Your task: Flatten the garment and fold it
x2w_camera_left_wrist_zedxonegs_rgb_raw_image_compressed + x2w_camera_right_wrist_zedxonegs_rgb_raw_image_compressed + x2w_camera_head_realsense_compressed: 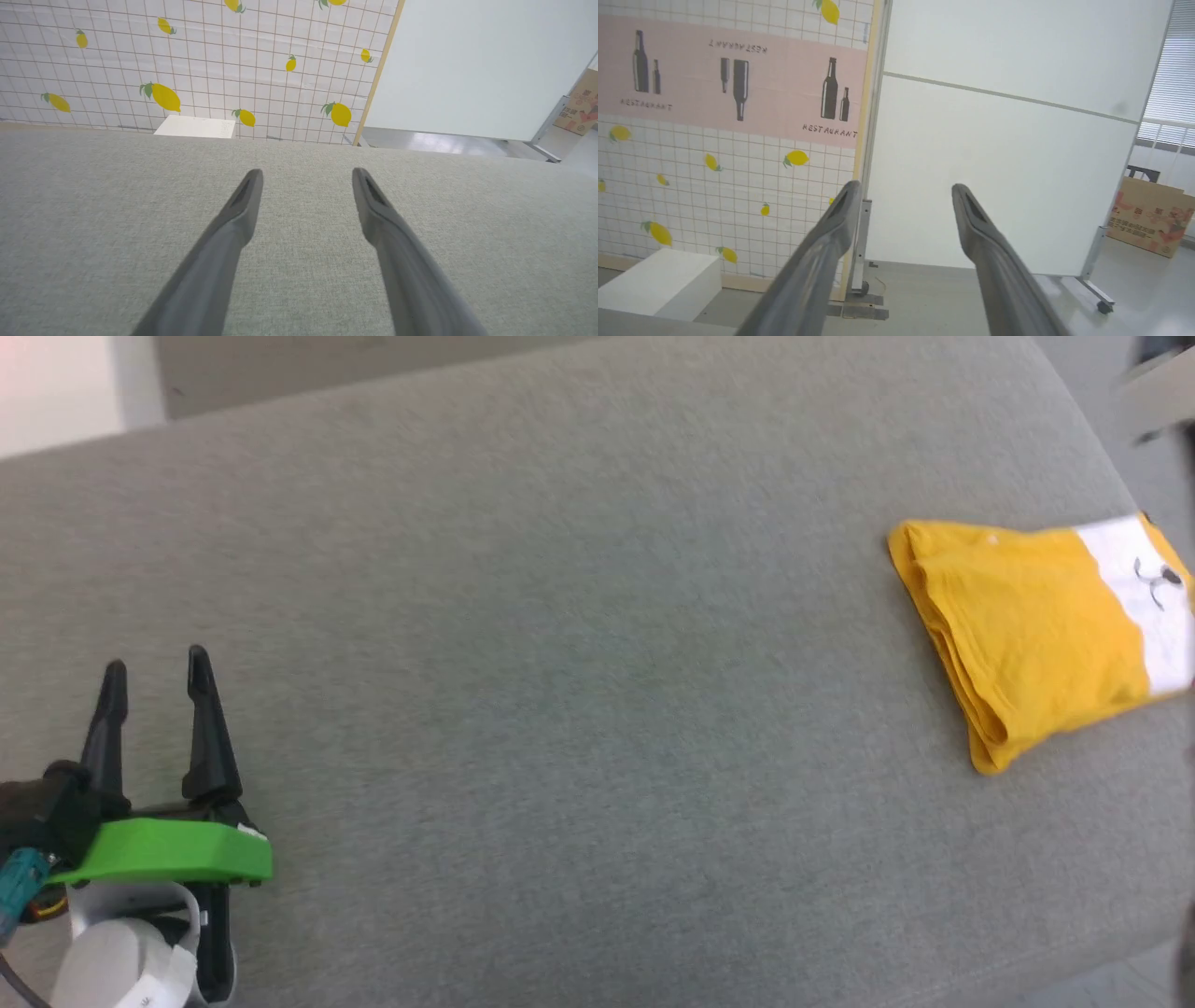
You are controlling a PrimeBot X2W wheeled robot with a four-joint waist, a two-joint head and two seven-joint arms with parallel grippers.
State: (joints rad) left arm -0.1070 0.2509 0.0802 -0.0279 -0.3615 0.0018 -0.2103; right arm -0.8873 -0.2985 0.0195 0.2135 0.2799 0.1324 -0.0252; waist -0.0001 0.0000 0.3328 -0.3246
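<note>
Shirt (1036,635) lies folded at the right; our left gripper (156,661), near left, gapes empty, and our right gripper (906,186) gapes empty too.

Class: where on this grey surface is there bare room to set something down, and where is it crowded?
Free: the broad middle of the grey woven-fabric surface, between the open left end effector at the near left and the folded mustard-yellow soft T-shirt at the right; also the far strip along its back edge. Crowded: the right end, where the T-shirt lies.
</note>
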